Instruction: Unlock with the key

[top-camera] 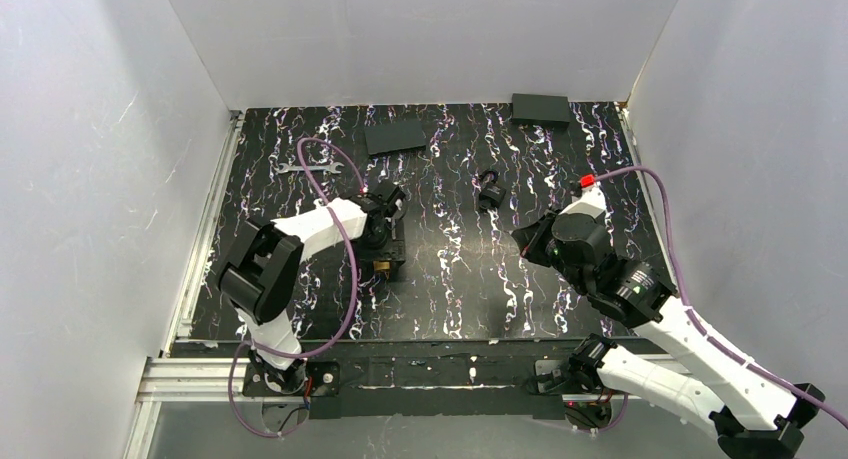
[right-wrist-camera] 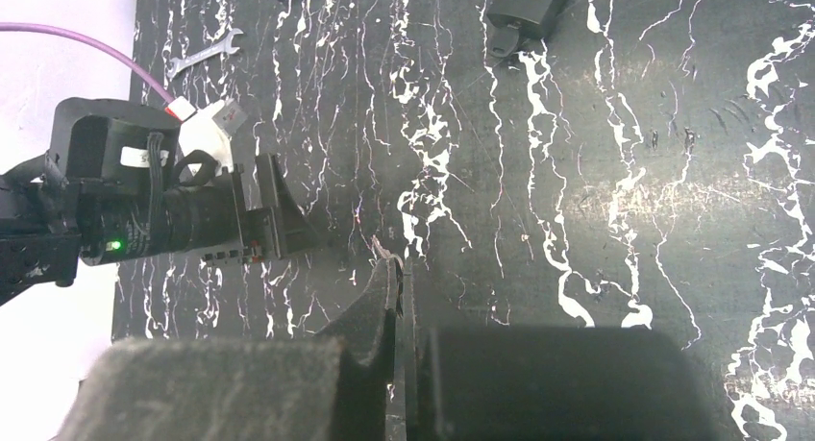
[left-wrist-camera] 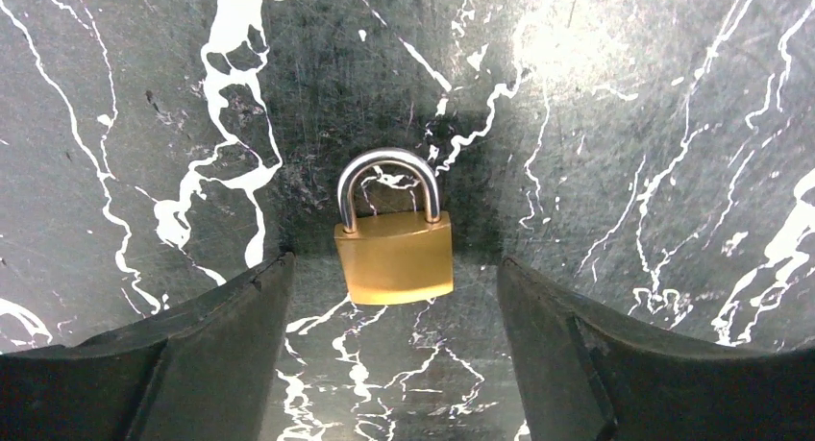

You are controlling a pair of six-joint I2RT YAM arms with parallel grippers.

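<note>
A brass padlock (left-wrist-camera: 394,258) with its silver shackle closed lies flat on the black marbled table (left-wrist-camera: 625,153). My left gripper (left-wrist-camera: 395,262) is open, one finger on each side of the lock's body and neither touching it. From above, the brass padlock (top-camera: 383,269) lies just below the left gripper (top-camera: 388,251). My right gripper (right-wrist-camera: 396,268) is shut, and a thin silvery sliver, the key (right-wrist-camera: 384,252), sticks out at its tips; the key's head is hidden between the fingers. The right gripper (top-camera: 523,239) hovers right of the table's middle.
A black padlock (top-camera: 490,191) lies near the centre back and also shows as the black padlock (right-wrist-camera: 524,9) in the right wrist view. A silver wrench (top-camera: 308,167) lies at the back left. Two flat black boxes (top-camera: 395,136) (top-camera: 540,109) sit along the back. White walls enclose the table.
</note>
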